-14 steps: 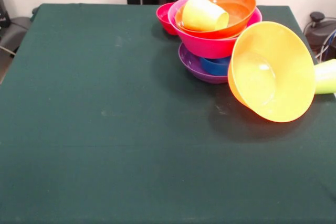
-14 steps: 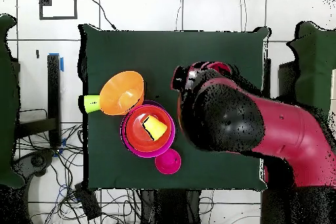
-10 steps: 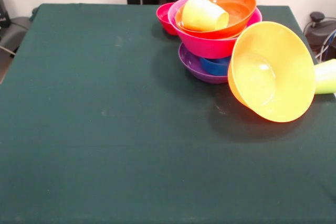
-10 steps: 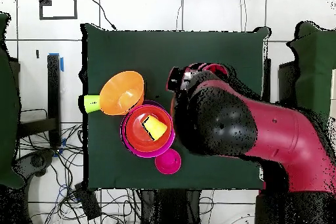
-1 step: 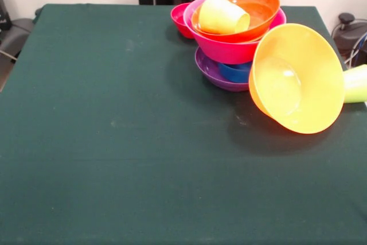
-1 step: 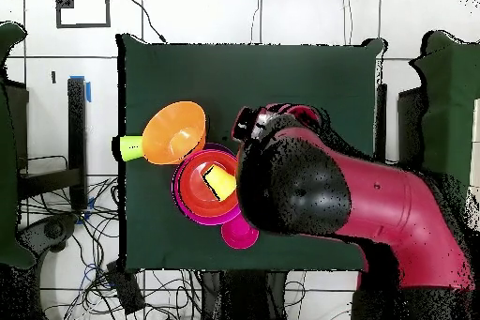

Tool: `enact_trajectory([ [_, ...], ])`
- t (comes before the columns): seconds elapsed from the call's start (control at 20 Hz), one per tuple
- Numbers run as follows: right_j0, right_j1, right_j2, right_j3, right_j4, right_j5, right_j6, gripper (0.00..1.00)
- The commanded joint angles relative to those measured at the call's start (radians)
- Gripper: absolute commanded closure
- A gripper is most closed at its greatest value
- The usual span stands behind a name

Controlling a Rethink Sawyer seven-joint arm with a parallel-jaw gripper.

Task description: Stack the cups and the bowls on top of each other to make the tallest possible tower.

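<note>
Bulky red-and-black robot arm (image 6: 319, 194) has swung closer over the tower (image 5: 235, 38) of nested glossy bowls, purple lowest, yellow cup (image 5: 222, 15) on top, probably approaching; its claw's state cannot be told, being hidden

Blue bowl (image 5: 235, 72): only a slice shows, between purple bowl (image 5: 213, 72) below and pink bowl (image 5: 226, 47) above; not seen from overhead.
Purple bowl: far side covered by the pile.
Red bowl (image 5: 180, 20): right part behind the pink bowl; overhead, partly under the arm (image 6: 319, 185).
Lime cup (image 5: 356, 83): cut by the right picture edge, base behind the light orange bowl (image 5: 298, 78).
Arm overhead covers the pile's right rim and the table (image 6: 281, 82) middle; gripper not visible.
</note>
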Motion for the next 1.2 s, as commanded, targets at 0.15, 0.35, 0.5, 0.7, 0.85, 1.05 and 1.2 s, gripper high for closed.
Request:
enact_trajectory([
  [0.15,0.077,0.029,-0.104,0.165,-0.018,-0.099,0.208,1.0],
  [0.35,0.083,0.035,-0.116,0.174,-0.02,-0.126,0.206,1.0],
  [0.5,0.086,0.039,-0.122,0.178,-0.02,-0.139,0.2,1.0],
  [0.7,0.087,0.041,-0.127,0.189,-0.011,-0.157,0.192,1.0],
  [0.85,0.09,0.042,-0.131,0.194,-0.007,-0.166,0.192,1.0],
  [1.05,0.094,0.044,-0.137,0.204,-0.002,-0.185,0.194,1.0],
  [1.2,0.099,0.045,-0.144,0.213,-0.001,-0.201,0.2,1.0],
])
